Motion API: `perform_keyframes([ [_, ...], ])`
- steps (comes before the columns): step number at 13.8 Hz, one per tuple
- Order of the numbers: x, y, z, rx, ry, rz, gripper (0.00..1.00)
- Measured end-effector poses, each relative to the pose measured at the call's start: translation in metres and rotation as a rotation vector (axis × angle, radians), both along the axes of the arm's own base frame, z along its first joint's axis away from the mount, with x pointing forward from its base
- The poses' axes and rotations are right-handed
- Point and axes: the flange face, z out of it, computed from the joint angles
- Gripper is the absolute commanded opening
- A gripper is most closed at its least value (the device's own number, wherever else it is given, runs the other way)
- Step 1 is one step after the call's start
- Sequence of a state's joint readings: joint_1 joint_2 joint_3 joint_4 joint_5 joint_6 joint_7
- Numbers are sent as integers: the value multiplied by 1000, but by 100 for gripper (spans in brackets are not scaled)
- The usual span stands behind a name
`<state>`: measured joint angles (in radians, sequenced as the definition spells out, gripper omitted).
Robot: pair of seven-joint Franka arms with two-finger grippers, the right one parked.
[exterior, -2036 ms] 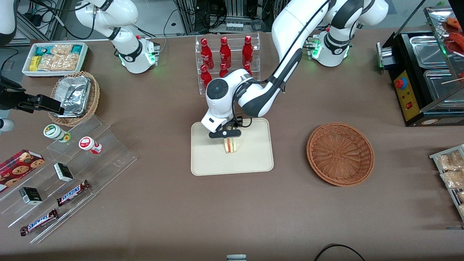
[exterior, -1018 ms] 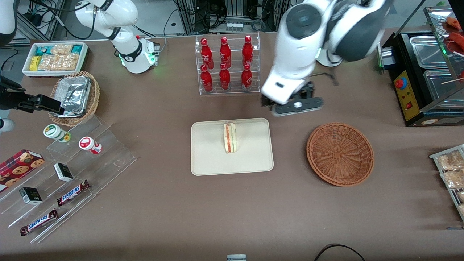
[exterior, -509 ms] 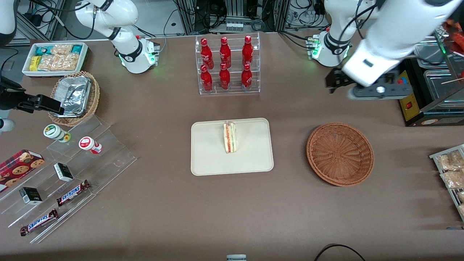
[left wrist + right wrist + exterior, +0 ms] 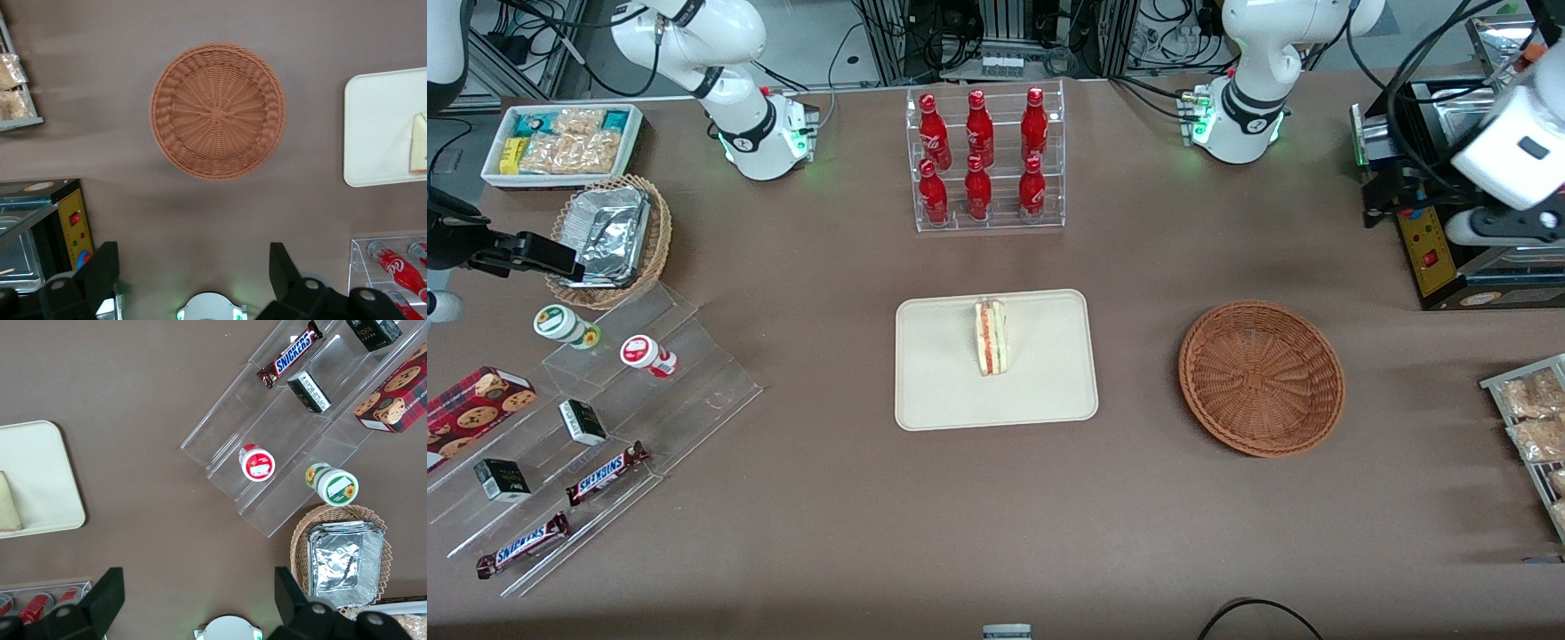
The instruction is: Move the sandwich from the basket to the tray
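Note:
The sandwich stands on its edge on the cream tray, stripe side up, with nothing holding it. The reddish-brown basket is empty and sits beside the tray, toward the working arm's end of the table. My left gripper is open and empty. It hangs high above the table beside the black appliance at the working arm's end, well apart from basket and tray. The left wrist view shows my open gripper over bare table, with the basket, the tray and the sandwich below.
A clear rack of red bottles stands farther from the front camera than the tray. A black appliance and a rack of snack packets are at the working arm's end. A foil-tray basket and acrylic steps are at the parked arm's end.
My left gripper let go of the sandwich on the tray, rose, and swung past the basket to the working arm's end of the table. The sandwich stays put.

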<state>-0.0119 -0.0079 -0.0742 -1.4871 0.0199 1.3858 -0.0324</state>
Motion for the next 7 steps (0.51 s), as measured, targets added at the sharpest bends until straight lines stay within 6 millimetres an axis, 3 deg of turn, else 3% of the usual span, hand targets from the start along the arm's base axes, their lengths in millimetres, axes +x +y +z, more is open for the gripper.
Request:
perform_keyframes([
  [2,6,8,-4,-3,-7,6,99],
  [7,16,6,5,-10,-72,-11,99],
])
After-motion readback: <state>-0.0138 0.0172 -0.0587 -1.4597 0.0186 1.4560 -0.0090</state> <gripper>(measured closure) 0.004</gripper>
